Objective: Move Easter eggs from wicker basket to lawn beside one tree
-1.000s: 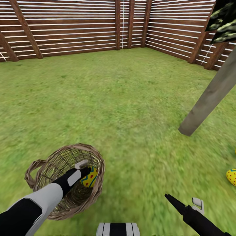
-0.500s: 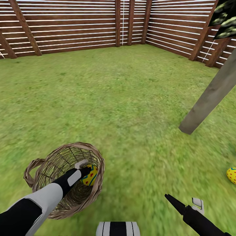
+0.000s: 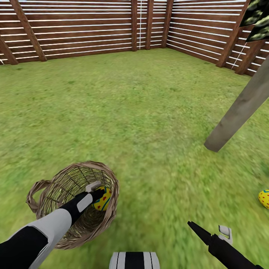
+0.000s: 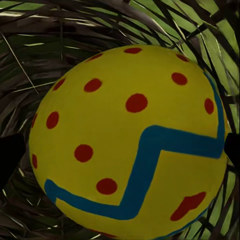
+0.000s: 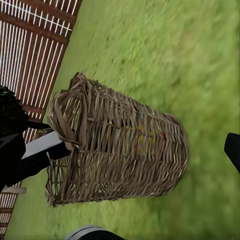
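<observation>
The mottled green lawn (image 3: 142,108) is ringed by a brown slatted fence (image 3: 74,33); a pale grey tree trunk (image 3: 239,112) stands far right, a yellow dotted egg (image 3: 264,198) near it. In the near-left woven wicker basket (image 3: 48,188), the left gripper (image 3: 98,191) straddles a yellow zigzag egg (image 4: 125,140); whether the jaws are clamped cannot be told. The right gripper (image 3: 211,228) idles with jaws apart. The egg looks already delivered.

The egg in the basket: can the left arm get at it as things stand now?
Probably yes. The left gripper is already down inside the wicker basket, its fingers on either side of the Easter egg. The left wrist view shows the egg close up, nothing between.
</observation>
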Robot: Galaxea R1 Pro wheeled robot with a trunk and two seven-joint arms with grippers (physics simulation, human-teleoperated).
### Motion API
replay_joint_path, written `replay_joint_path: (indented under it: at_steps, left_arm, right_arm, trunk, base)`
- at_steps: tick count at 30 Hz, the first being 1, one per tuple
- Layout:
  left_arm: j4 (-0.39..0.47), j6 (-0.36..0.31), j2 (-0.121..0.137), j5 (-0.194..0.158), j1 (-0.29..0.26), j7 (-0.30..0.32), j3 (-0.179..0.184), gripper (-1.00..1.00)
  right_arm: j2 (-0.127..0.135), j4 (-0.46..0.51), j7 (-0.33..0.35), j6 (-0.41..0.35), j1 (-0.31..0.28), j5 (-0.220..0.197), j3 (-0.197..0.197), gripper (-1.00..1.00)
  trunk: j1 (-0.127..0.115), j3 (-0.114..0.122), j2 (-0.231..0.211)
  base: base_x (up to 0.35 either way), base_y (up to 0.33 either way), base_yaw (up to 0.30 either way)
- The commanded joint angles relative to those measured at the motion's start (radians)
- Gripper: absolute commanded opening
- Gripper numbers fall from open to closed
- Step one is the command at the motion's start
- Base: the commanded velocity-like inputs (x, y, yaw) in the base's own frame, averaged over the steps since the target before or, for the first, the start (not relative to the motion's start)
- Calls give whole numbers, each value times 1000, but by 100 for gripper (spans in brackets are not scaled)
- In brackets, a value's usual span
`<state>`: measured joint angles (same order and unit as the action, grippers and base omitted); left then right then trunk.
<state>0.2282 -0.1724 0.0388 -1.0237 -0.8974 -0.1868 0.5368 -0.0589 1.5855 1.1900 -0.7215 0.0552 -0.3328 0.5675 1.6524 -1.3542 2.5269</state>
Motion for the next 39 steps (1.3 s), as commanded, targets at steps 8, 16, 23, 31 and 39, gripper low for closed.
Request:
replay_joint_path:
  at_steps: [8, 16, 23, 31, 39]
  left_arm:
    - [3, -4, 1, -8, 0, 2, 2, 100]
    - [3, -3, 1, -8, 0, 2, -1, 100]
    - [5, -3, 7, -9, 0, 15, -2, 100]
    - [4, 19, 7, -9, 0, 20, -2, 100]
    - [3, 20, 8, -9, 0, 20, -3, -100]
  right_arm:
    - [-1, 1, 0, -7, 0, -3, 0, 100]
    - [0, 1, 0, -7, 0, -3, 0, 100]
    - [0, 1, 0, -7, 0, -4, 0, 100]
    - [0, 1, 0, -7, 0, -4, 0, 100]
    - [1, 1, 0, -7, 0, -5, 0, 100]
  trunk:
    - [0, -1, 0]
    - [2, -20, 1]
    - [3, -24, 2]
    - [4, -39, 3]
    - [4, -39, 3]
  base:
    - [0, 0, 0]
    - [0, 0, 0]
    - [0, 0, 0]
    - [0, 0, 0]
    - [0, 0, 0]
